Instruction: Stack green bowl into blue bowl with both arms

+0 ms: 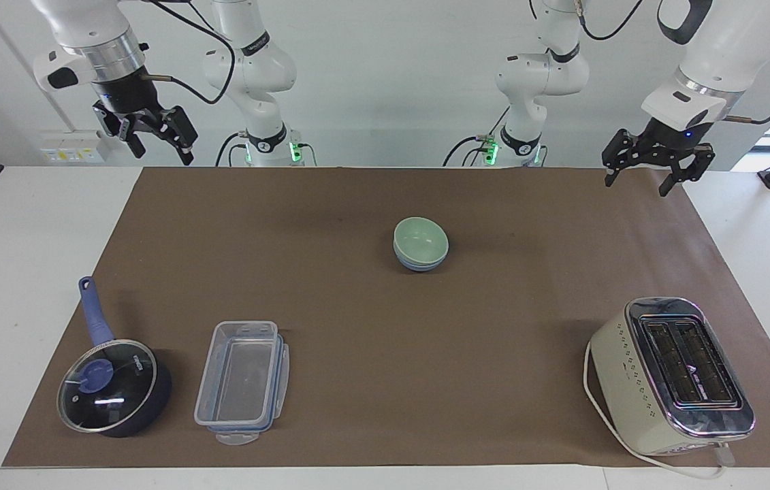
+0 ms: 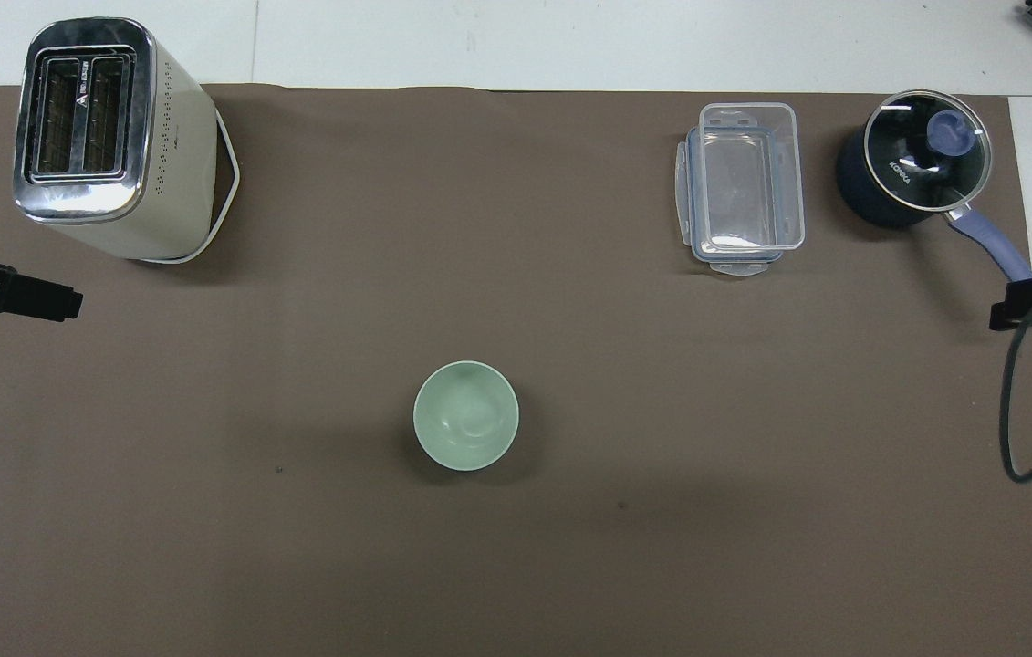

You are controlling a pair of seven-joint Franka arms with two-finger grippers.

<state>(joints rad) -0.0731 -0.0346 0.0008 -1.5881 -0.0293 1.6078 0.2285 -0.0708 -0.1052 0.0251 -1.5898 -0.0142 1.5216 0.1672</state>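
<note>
Green bowl (image 1: 421, 239) sits nested in the blue bowl (image 1: 419, 264) mid-bench, well apart from both arms. Left gripper (image 1: 643, 169) and right gripper (image 1: 153, 143) hang at opposite ends, fingers spread, empty; neither looks clearly nearer, so stacking seems done.

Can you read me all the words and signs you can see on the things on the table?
"KONKA": white letters on the glass lid of the dark blue saucepan.
Triangle sign with tiny print beside it, on the toaster: too small to read.
Green bowl, blue bowl, clear plastic container: no writing that I can see.
</note>
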